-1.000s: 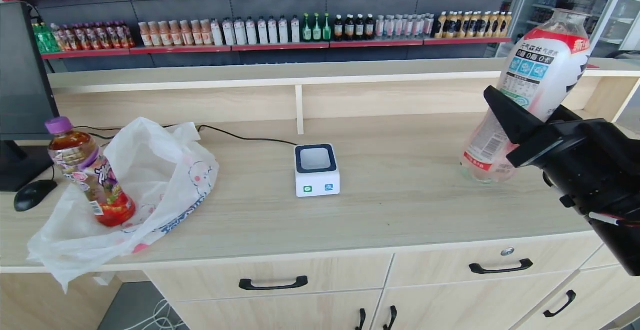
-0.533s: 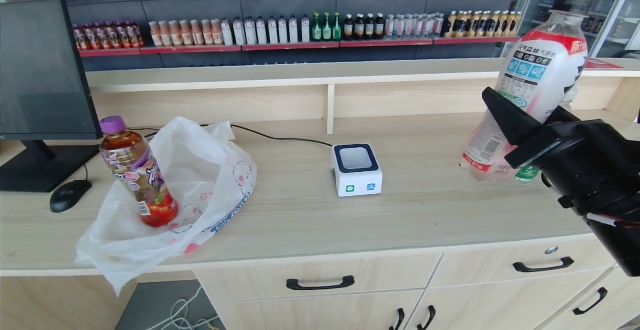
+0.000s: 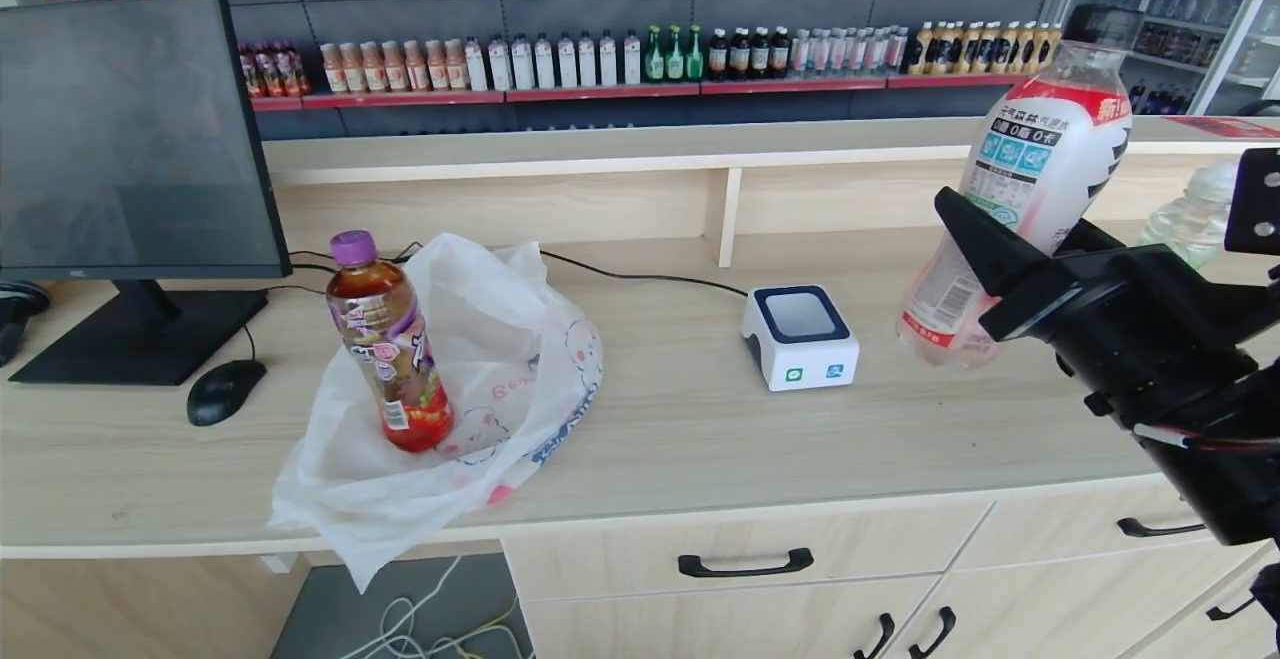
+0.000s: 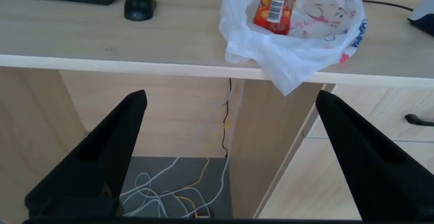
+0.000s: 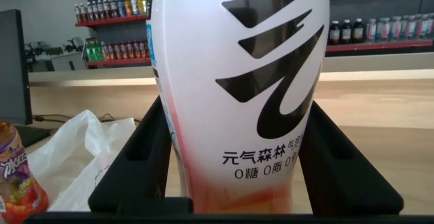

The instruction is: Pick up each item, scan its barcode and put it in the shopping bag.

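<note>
The right gripper (image 3: 1015,227) is clenched on the lower body of the tall white-and-pink plastic drink bottle (image 3: 1040,139), which is tilted between its fingers. The bottle looks smooth, rounded and slippery, and weighty if full, so the narrower waist is the safest hold. The small white box scanner (image 3: 798,337) sits to the gripper's left.

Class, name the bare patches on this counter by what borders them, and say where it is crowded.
Bare: the stretch between the shopping bag and the scanner, and the front strip from the scanner to the counter edge. Crowded: the left end, with monitor, mouse and bagged tea bottle; the right end, by the white bottle.
</note>
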Motion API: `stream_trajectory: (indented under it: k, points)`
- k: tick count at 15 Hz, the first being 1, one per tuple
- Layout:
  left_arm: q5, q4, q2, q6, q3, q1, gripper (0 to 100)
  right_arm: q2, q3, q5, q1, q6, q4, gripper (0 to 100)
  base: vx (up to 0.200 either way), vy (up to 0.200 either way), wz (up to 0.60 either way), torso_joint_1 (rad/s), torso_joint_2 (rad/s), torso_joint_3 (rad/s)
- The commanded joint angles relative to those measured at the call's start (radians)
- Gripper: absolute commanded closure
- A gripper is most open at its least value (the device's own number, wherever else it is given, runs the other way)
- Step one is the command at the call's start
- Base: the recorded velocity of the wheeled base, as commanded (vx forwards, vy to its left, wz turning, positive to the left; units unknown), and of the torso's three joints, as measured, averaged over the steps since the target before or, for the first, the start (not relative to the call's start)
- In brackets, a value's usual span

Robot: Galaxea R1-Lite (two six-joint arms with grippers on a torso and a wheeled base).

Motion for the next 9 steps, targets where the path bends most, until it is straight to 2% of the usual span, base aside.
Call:
stream_trajectory:
  k: [1,4,6,9]
  points:
    - [-0.001,0.000,0.001,0.001,0.000,0.001,0,0.025,-0.010,0.000,0.004,0.001,-0.001,100,0.000,0.200,0.00,0.007,0.00,0.002]
    - [-0.001,0.000,0.001,0.004,0.000,-0.001,0,0.047,-0.033,0.046,-0.001,0.001,-0.001,100,0.000,0.000,0.00,0.000,0.00,0.000]
    - [-0.001,0.000,0.001,0.004,0.000,0.001,0,0.094,-0.070,0.141,-0.045,-0.024,-0.001,100,0.000,0.000,0.00,0.000,0.00,0.000]
    - [-0.001,0.000,0.001,0.003,0.000,0.001,0,0.200,-0.198,0.369,-0.160,-0.073,-0.001,100,0.000,0.000,0.00,0.000,0.00,0.000]
